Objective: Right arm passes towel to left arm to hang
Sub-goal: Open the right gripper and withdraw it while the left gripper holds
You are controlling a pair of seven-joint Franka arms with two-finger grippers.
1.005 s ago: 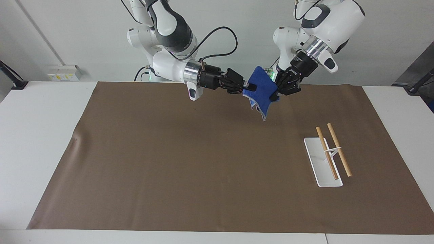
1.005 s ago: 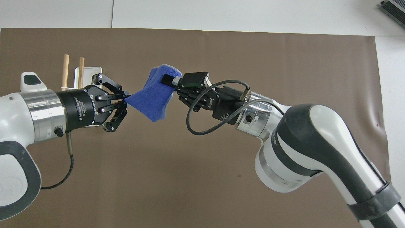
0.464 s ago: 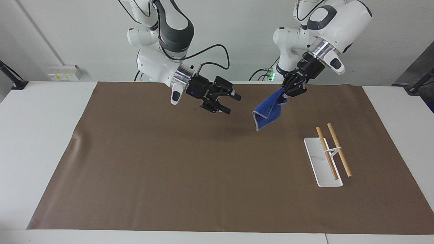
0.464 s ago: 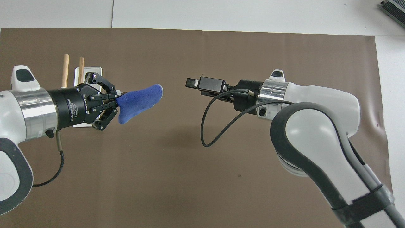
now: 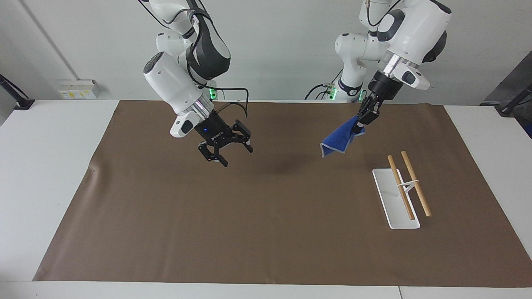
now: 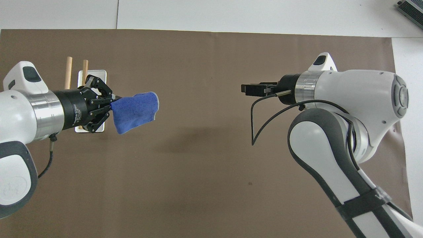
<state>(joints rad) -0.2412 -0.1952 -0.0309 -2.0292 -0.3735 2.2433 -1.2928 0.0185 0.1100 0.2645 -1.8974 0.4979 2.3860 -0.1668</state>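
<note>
The bright-blue towel (image 5: 341,138) (image 6: 134,107) hangs in the air by one corner from my left gripper (image 5: 360,125) (image 6: 111,103), which is shut on it. It dangles over the brown mat, beside the rack toward the left arm's end of the table. My right gripper (image 5: 232,154) (image 6: 246,89) is open and holds nothing. It hovers over the mat toward the right arm's end, well apart from the towel.
A small rack (image 5: 395,199) (image 6: 94,73) with a white base and two wooden rods (image 5: 415,182) stands on the mat toward the left arm's end. The brown mat (image 5: 249,216) covers most of the white table (image 5: 50,166).
My right gripper has opened, let go of the towel and drawn back toward its own end. The left gripper has carried the towel away toward the rack.
</note>
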